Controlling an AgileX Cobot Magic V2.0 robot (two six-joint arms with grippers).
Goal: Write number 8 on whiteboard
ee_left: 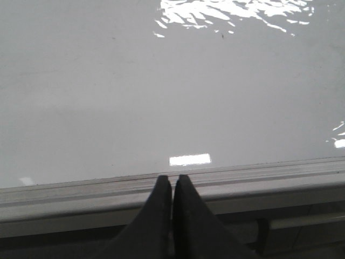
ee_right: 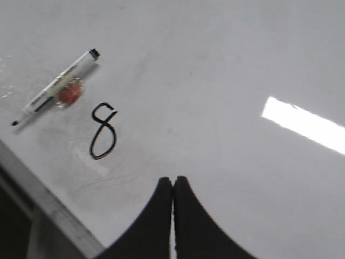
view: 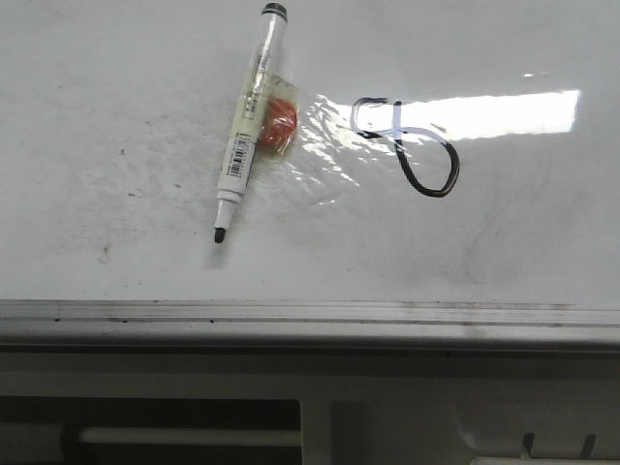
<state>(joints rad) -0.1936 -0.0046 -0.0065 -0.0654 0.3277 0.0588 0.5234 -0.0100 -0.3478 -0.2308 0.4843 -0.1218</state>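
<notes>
Item 1, across the full width: whiteboard [view: 116,116], glossy, grey smudges and faint erased strokes, grey metal edge strip along near side; serves as both writing surface and resting surface. Item 2, left of centre: marker [view: 247,126], uncapped, lying flat on the board w/ black nib toward the near edge and dark end cap toward the far side; a red-orange piece in clear wrap [view: 278,123] is fixed to the barrel's right side, prob. a grip aid for the fingers, and it likely stops the barrel rolling. Nothing holds the marker, so it reads as put down, job finished. Item 3, just right of marker, apart from it: number 8 [view: 405,145], thin black line, two joined loops, squarish one nearer the marker, rounder one further right, lying on its side in front view; upright in right wrist view, so prob. written from the right arm's side. Looks complete. Item 4: left gripper [ee_left: 172,186], fingers pressed together, grasping nothing, parked over the board's near edge strip. Item 5: right gripper [ee_right: 173,186], fingers likewise clenched on nothing, above bare board, well clear of the figure.
</notes>
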